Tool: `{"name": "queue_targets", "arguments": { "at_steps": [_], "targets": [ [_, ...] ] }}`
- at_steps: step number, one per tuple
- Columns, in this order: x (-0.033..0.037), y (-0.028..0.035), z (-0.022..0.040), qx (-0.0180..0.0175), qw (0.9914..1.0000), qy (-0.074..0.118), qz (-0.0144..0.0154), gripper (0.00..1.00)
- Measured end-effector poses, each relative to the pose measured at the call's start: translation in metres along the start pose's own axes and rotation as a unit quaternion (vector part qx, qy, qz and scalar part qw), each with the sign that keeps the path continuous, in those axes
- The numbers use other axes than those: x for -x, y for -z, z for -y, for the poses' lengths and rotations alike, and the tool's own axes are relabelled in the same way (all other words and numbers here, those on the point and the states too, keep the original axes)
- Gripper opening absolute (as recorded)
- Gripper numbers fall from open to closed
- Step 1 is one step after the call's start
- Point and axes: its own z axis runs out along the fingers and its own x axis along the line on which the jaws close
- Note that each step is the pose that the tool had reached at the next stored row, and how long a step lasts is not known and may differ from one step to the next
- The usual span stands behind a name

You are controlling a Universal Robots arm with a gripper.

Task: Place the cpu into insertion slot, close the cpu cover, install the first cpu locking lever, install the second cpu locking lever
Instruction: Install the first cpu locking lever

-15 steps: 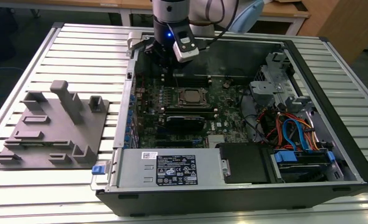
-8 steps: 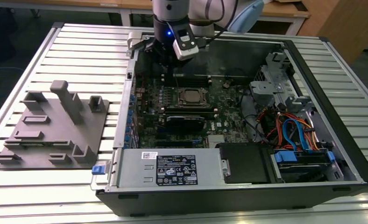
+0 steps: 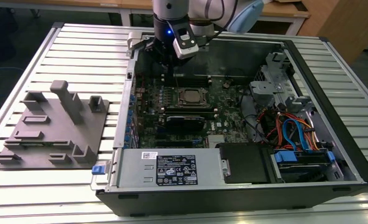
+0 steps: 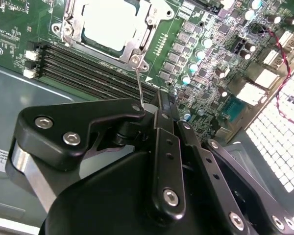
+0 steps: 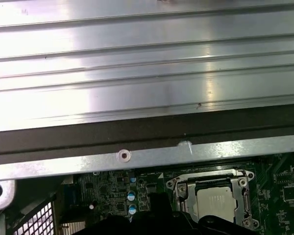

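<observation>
Cpu (image 4: 112, 24) sits in insertion slot (image 4: 64, 30) w/ cpu cover (image 4: 137, 46) down over it. Gripper (image 4: 148, 111) looks pinched shut on thin locking lever (image 4: 139, 83), tho contact's partly hidden. Risk: wire slips or bends if pulled off-axis, missing its hook.

Black label (image 3: 176, 170); print illegible

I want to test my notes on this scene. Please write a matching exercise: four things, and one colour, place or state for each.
Things: 1 cpu; 2 cpu cover; 3 locking lever; 4 fixture plate.
Descriptions: A grey, at the exterior view's left; B closed around the chip; C silver-grey top facing up; D thin wire, held by the gripper.
Pairs: 1-C; 2-B; 3-D; 4-A.
</observation>
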Motion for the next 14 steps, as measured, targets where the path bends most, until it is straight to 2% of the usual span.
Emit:
{"name": "queue_targets", "arguments": {
  "at_steps": [7, 14],
  "targets": [
    [0.0021, -0.0002, -0.0014, 0.0001, 1.00000, 0.000, 0.0007, 0.10],
    [0.0133, -0.0005, -0.0027, 0.0001, 1.00000, 0.000, 0.0006, 0.10]
  ]
}}
